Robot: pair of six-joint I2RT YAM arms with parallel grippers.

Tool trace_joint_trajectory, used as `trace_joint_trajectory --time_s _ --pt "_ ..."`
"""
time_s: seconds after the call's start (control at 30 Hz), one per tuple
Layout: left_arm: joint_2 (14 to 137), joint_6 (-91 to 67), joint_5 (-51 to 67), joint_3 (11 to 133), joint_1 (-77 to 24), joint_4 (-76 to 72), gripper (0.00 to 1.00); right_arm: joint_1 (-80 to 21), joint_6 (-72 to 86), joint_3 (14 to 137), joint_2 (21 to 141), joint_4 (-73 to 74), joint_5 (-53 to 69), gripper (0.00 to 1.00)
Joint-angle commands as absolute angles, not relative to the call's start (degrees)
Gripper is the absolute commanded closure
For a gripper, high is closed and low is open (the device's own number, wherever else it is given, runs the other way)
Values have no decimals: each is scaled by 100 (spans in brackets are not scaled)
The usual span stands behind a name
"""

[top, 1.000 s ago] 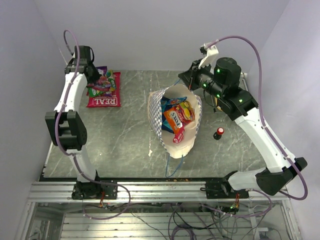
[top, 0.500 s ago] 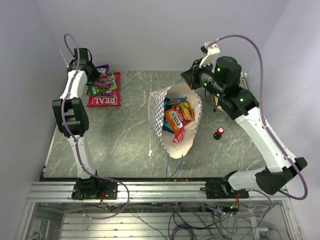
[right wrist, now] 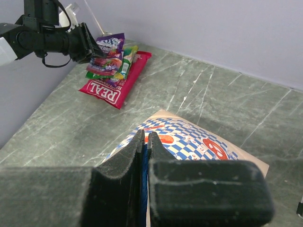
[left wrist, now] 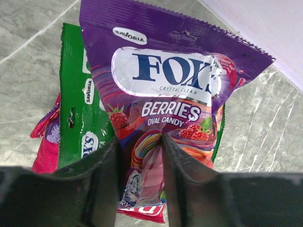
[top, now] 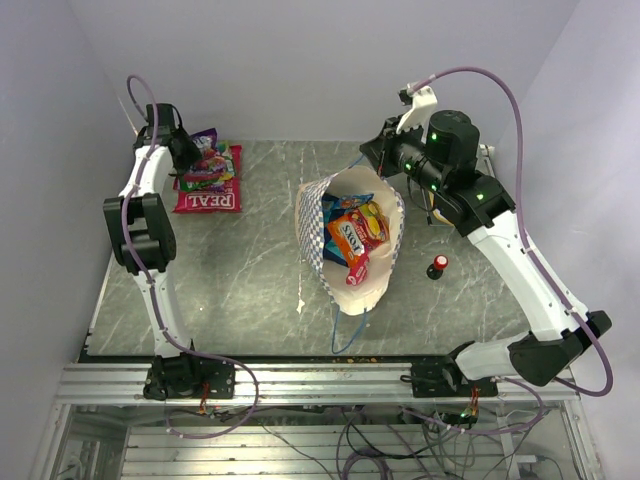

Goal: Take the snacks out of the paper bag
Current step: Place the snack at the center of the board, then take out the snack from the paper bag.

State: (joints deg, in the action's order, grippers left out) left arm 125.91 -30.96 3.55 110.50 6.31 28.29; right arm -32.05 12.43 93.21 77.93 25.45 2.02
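A red REAL packet (top: 208,200), a green packet (left wrist: 78,109) and a purple Fox's Berries packet (left wrist: 165,80) lie out under the left gripper (left wrist: 139,156), its jaws parted, while several snacks (top: 355,235) sit inside the paper bag (top: 312,225), whose cord handle (right wrist: 143,189) the right gripper (right wrist: 144,142) pinches tight.

The paper bag (top: 311,226) is blue-and-white checked outside and cream inside, with an orange packet (top: 352,236) showing in it. On the grey-green veined table (top: 250,280) lie a red packet (top: 212,201) lettered white, a green packet (left wrist: 78,109) and a purple candy bag (left wrist: 170,80). The knob (top: 438,266) is red and black.
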Motion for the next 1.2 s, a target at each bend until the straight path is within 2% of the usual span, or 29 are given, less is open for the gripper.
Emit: trace_joint_trajectory --time_s 0.0,0.1,0.3,0.43,0.57,0.63,0.83,0.97,1.17 --pt "12448 -2844 268 11078 643 3356 45 -3177 1308 9499 7817 2411 276 100" --pt "12248 -2750 227 11238 643 3485 34 -3182 1333 9518 7834 2387 372 100" --pt "11834 -2662 50 11107 653 3647 21 -3182 1472 9400 7794 2263 545 100" --pt "11661 -2544 141 10846 652 3477 18 -3182 1615 9293 7721 2206 682 100" --pt "12108 -2545 389 11414 659 3914 24 -3182 1740 9274 7661 2220 753 100" --pt "12186 -2568 407 11720 644 4156 23 -3182 1797 9285 7624 2236 769 100" --pt "11100 -2661 149 10867 642 3701 18 -3182 1947 9174 7520 2258 747 100" --pt "10320 -2845 659 10131 544 3832 7 -3182 1956 9059 7473 2308 767 100" --pt "8615 -3114 787 8290 -360 3563 6 -3182 1952 8880 7498 2173 877 100"
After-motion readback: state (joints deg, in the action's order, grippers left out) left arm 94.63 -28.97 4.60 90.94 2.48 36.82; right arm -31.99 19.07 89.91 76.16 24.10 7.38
